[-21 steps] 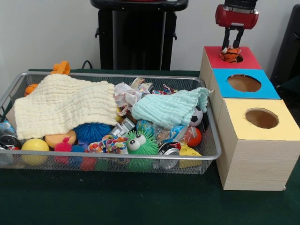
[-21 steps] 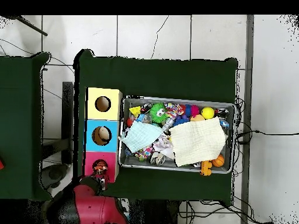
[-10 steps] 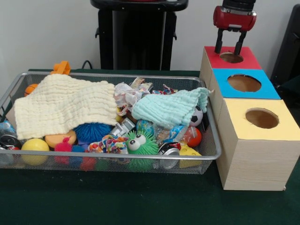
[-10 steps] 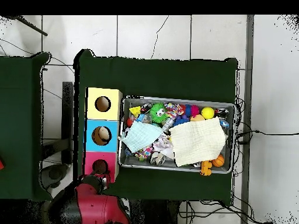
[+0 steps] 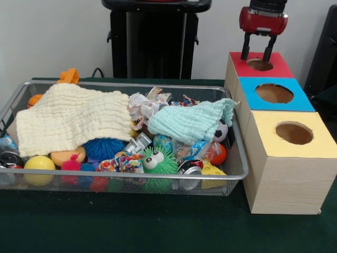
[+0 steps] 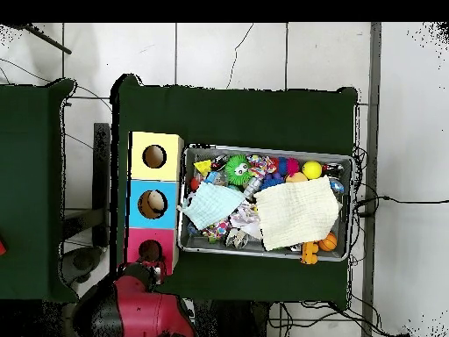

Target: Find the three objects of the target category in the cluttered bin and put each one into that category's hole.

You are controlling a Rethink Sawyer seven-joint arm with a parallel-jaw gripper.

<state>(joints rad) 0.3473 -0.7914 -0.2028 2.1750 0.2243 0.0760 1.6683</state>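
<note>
Near edge, lower frame: green table. On it the wire bin, long axis running left-right across the front view, filling the left and centre.

Front row of the bin: yellow ball at lower left, green spiky toy with eyes at centre, a can and a red ball toward the right. Can't pick out which items are the target category.

Above that, a cream cloth covers the bin's left half and a mint cloth drapes over the right, with a soccer ball poking out under its right edge. Both cloths hide whatever lies beneath. An orange toy sits at the bin's far left rim.

Right of frame, just beside the bin: a row of three boxes running near to far, yellow box, blue box, red box, each with a round hole facing up.

Upper right: claw hangs directly over the red box's hole, fingers spread apart, gripping nothing, tips just above the box top.
</note>
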